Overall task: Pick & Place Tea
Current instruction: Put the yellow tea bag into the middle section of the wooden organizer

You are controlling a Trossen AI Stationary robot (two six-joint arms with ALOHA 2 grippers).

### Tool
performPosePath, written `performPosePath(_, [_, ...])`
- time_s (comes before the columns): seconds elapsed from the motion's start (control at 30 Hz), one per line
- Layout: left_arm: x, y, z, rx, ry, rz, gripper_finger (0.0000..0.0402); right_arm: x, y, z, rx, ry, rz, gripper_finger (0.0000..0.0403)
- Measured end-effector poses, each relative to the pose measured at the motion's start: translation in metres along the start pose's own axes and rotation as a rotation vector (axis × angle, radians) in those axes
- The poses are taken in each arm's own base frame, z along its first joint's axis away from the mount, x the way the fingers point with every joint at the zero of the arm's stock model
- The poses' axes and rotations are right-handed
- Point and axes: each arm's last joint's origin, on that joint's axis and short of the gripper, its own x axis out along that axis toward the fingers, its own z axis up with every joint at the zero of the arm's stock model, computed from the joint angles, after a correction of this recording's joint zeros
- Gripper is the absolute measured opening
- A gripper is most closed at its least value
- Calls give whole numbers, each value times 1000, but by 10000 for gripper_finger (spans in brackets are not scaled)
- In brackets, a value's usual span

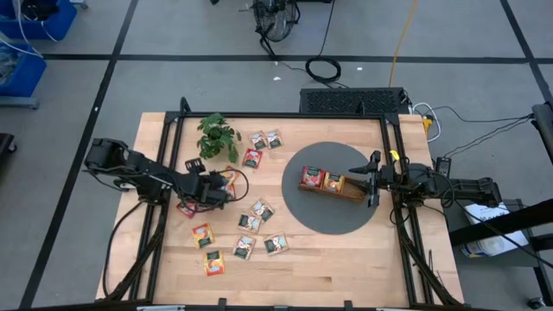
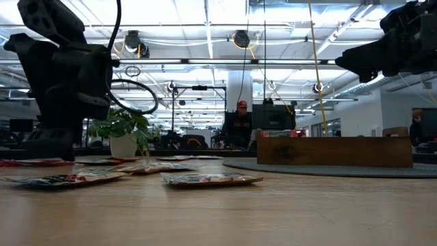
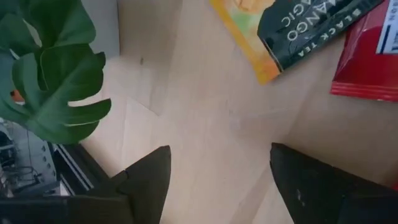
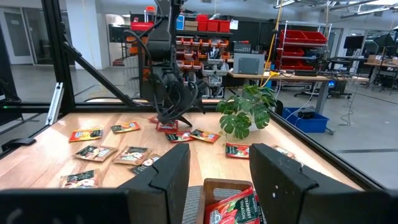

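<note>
Tea sachets (image 1: 251,226) scattered flat over the left half of the tabletop (image 1: 346,268), red, orange-yellow and white-green ones loosely spread, probably so each can be taken singly; a few more already standing in the wooden tray (image 1: 333,184), which sits on a round grey mat (image 1: 328,220) toward the right, likely marking the drop-off spot; two tray compartments filled, the end nearest the right arm seemingly bare. Left claw (image 3: 217,180) low over bare wood among the sachets, fingers apart and clasping nothing, an orange-yellow sachet (image 3: 249,31) and a red sachet (image 3: 370,62) just ahead, so apparently lining up a pick. Right claw (image 4: 217,174) poised at the tray's bare end, fingers apart, nothing held, seemingly waiting. Small leafy plant (image 1: 216,134) near the far-left corner, clear of the work.
</note>
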Motion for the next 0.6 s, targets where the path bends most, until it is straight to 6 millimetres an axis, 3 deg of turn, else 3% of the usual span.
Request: performPosePath(0.6, [-1, -6, 12, 113, -115, -43, 275, 0, 0, 0, 0, 0, 0, 151])
